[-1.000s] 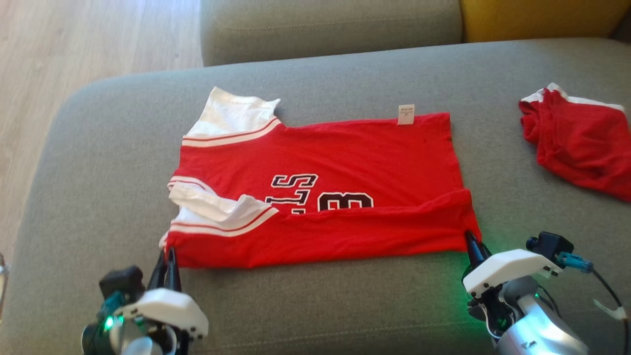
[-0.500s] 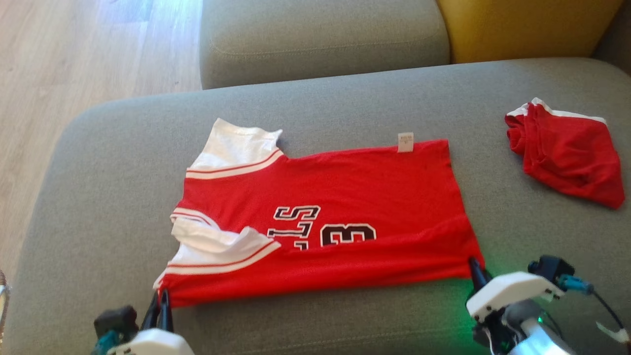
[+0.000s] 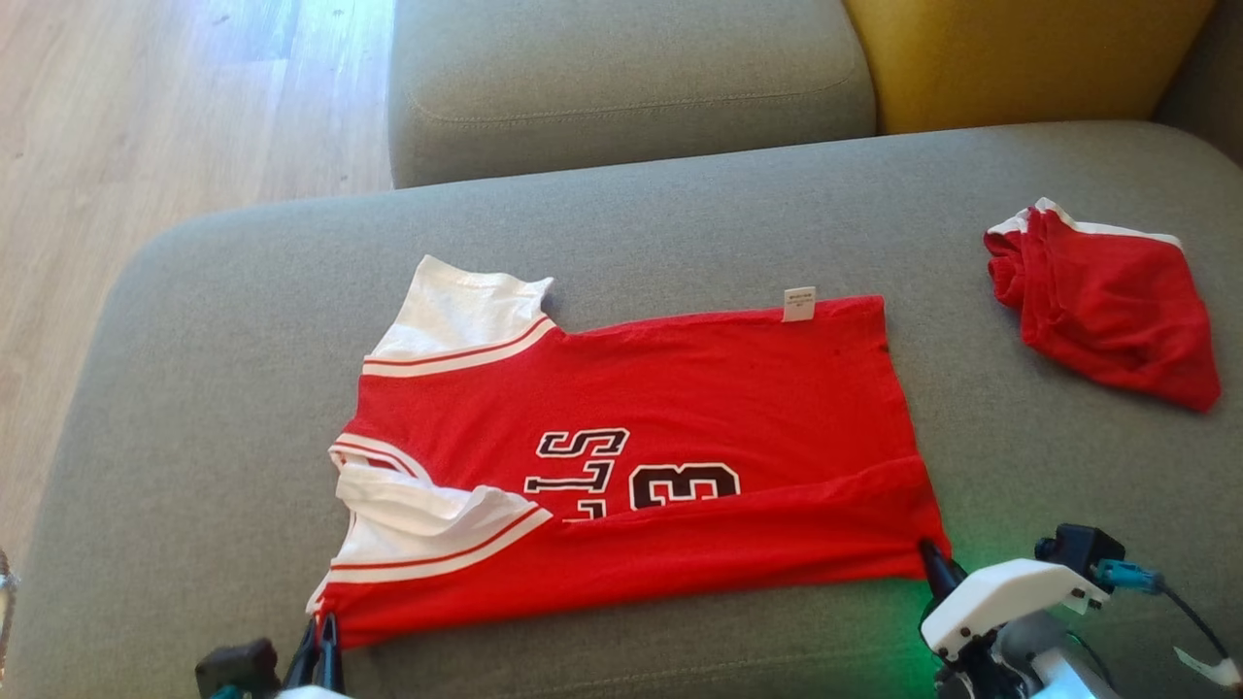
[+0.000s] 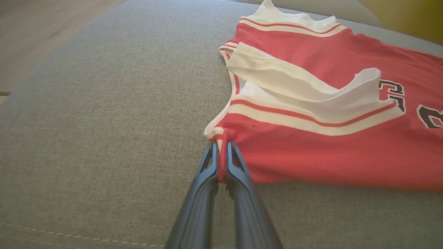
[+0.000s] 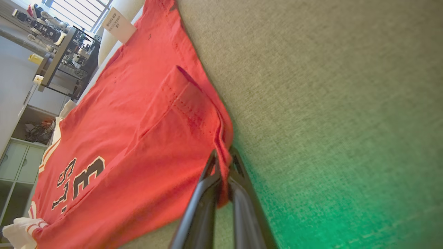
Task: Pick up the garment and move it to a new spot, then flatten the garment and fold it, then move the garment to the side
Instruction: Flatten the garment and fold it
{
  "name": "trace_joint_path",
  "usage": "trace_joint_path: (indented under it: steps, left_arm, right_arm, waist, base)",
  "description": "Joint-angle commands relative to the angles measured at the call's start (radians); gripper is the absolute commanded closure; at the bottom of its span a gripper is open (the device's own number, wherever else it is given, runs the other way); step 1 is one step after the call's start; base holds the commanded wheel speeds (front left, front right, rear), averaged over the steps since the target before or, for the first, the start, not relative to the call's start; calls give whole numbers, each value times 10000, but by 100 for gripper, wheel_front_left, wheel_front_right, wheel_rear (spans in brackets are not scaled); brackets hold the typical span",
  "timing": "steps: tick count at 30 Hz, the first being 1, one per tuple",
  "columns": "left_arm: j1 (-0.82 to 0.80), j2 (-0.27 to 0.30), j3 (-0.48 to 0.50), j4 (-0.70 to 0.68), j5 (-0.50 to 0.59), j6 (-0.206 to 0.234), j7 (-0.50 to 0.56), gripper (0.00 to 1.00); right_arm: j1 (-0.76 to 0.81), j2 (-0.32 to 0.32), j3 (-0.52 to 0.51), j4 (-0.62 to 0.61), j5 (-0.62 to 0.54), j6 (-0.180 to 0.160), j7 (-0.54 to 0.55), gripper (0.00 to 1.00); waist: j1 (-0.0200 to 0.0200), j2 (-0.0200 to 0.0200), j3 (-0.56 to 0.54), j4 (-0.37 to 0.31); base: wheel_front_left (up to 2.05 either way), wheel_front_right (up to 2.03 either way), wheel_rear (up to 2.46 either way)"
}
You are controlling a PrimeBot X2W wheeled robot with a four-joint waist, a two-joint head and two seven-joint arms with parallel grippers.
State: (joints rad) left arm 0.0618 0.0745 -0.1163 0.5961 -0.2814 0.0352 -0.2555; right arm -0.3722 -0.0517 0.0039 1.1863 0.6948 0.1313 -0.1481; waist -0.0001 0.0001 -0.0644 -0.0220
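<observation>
Nearest, left gripper pinched shut on the sleeve-end corner and right gripper on the hem-end corner, then straight ahead the garment, spread on the sofa cushion, long axis left-to-right, equally near both arms.

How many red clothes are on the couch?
2. The red jersey lies spread in the middle of the couch; a smaller bunched red garment sits to its right. More could lie outside the pictures.

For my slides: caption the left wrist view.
Left gripper shut on a corner of the red jersey, lying on the grey sofa cushion.
</observation>
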Motion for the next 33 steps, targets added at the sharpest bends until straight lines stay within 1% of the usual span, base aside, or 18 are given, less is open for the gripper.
trace_joint_path:
  steps: [1,8,9,10,11,16,19,26,27,28,33]
  left_arm:
    - [-320,214,310,-188,40,70,-43,100]
    - [-491,192,188,-131,8,61,-46,100]
    - [-502,191,174,-119,0,52,-46,89]
    - [-515,190,166,-123,-5,51,-47,58]
    - [-530,190,174,-153,-3,75,-49,0]
    - [-596,185,265,-421,-56,149,-56,0]
    - [-656,189,436,-895,-88,213,-59,0]
    - [-767,104,1085,-2832,5,330,-61,0]
    - [-784,77,1175,-3120,20,322,-61,0]
    - [-784,77,1175,-3120,20,322,-61,0]
    - [-865,-68,1491,-4306,125,229,-61,0]
  right_arm:
    - [-25,-42,151,-234,-95,-6,28,100]
    - [211,-13,-101,-761,-347,-6,254,100]
    - [239,-11,-155,-853,-418,-6,235,78]
    - [264,-9,-190,-977,-494,-6,232,0]
    - [288,-7,-257,-1114,-531,-6,245,0]
    - [501,2,-523,-2029,-921,-6,308,0]
    - [663,6,-669,-2850,-1341,-6,300,0]
    - [1273,11,-903,-5755,-2273,-6,372,0]
    - [1359,12,-907,-6221,-2331,-6,361,0]
    - [1359,12,-907,-6221,-2331,-6,361,0]
    - [1750,13,-655,-8426,-3108,-6,136,0]
  waist:
    - [1,-1,1,17]
    - [1,-1,-15,69]
    - [1,-1,-19,69]
    - [1,-1,-21,70]
    - [1,-1,-23,69]
    - [1,-1,-50,71]
    - [1,-1,-67,85]
    - [1,-1,-45,118]
    - [1,-1,-32,119]
    - [1,-1,-32,119]
    - [1,-1,68,114]
  base:
    - [0,0,0]
    - [0,0,0]
    - [0,0,0]
    - [0,0,0]
    - [0,0,0]
    - [0,0,0]
    - [0,0,0]
    - [0,0,0]
    - [0,0,0]
    - [0,0,0]
    - [0,0,0]
